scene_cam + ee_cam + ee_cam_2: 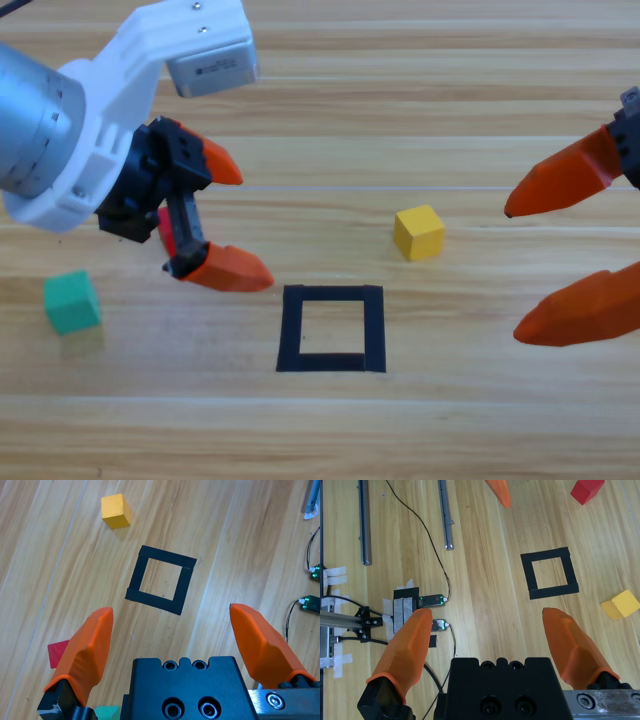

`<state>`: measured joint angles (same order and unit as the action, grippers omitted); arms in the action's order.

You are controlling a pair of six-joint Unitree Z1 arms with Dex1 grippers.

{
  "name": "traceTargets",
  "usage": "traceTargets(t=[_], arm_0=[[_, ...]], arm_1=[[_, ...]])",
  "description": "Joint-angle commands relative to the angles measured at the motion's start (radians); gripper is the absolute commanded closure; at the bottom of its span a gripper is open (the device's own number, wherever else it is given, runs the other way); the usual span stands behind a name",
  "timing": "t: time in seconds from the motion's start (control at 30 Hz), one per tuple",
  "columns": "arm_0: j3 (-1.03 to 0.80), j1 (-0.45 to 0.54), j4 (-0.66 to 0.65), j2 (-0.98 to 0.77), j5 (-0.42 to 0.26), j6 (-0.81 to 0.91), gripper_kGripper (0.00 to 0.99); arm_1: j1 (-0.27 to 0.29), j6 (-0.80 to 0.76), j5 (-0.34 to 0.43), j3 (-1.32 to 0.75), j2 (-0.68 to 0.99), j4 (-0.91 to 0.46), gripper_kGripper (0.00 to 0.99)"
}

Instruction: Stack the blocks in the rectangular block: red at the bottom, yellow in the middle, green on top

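A small matte red cube (587, 490) is seen resting on the wood, well left of a flat square outline of black tape (332, 328) whose hollow centre shows bare wood. A small matte yellow cube (418, 232) lies just beyond the outline's upper right corner. A small teal-green cube (72, 302) sits far left.

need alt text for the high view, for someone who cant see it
Left gripper, fingers open and empty, hovers over the wooden table just left of an empty black tape square, mostly hiding a red cube beneath it. A teal-green cube sits far left and a yellow cube upper right of the square; the open right gripper waits at the right edge.
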<state>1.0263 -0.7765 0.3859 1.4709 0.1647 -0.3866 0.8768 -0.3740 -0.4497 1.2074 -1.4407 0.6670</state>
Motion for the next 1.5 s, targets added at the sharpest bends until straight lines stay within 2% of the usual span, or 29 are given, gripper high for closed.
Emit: traceTargets(t=[0.03, 0.23, 0.47, 0.57, 0.63, 0.73, 0.93, 1.03, 1.1, 1.23, 1.37, 1.43, 1.5], arm_0=[[-0.029, -0.009, 0.005, 0.000, -0.007, 0.011, 0.002], [-0.032, -0.009, 0.005, 0.000, -0.008, 0.009, 0.001], [-0.034, -0.009, 0.004, 0.005, -0.019, 0.017, 0.002], [-0.012, -0.007, -0.002, 0.012, -0.110, 0.138, 0.002], [0.021, 0.019, -0.005, 0.026, -0.159, 0.267, 0.024], [0.067, 0.075, -0.005, 0.031, -0.208, 0.480, 0.047], [0.077, 0.210, 0.056, 0.040, -0.220, 0.805, 0.045], [0.087, 0.223, 0.091, 0.060, -0.309, 0.994, 0.045], [0.115, 0.223, 0.133, 0.089, -0.347, 1.065, 0.045], [0.258, 0.223, 0.304, 0.198, -0.416, 1.166, 0.044], [0.486, 0.214, 0.507, 0.370, -0.447, 1.232, 0.040], [0.641, 0.203, 0.643, 0.483, -0.439, 1.266, 0.037], [0.871, 0.198, 0.840, 0.638, -0.413, 1.298, 0.039]], arm_1=[[0.021, -0.005, 0.017, -0.023, -0.046, 0.008, 0.019], [0.021, 0.041, 0.082, -0.020, -0.053, 0.003, 0.019], [0.021, 0.302, 0.460, -0.011, -0.139, -0.118, 0.019], [0.019, 0.406, 0.622, 0.038, -0.241, -0.141, 0.017], [0.004, 0.446, 0.668, 0.084, -0.310, -0.141, 0.017], [-0.030, 0.491, 0.668, 0.164, -0.415, -0.126, 0.019], [-0.035, 0.580, 0.686, 0.377, -0.642, 0.040, 0.019], [-0.035, 0.621, 0.684, 0.471, -0.721, 0.141, 0.021], [-0.042, 0.635, 0.684, 0.481, -0.730, 0.151, 0.021], [-0.052, 0.639, 0.675, 0.489, -0.768, 0.151, 0.021], [-0.075, 0.633, 0.648, 0.561, -0.860, 0.194, 0.024], [-0.114, 0.635, 0.577, 0.598, -0.909, 0.207, 0.039], [-0.147, 0.633, 0.513, 0.635, -0.957, 0.227, 0.040]])
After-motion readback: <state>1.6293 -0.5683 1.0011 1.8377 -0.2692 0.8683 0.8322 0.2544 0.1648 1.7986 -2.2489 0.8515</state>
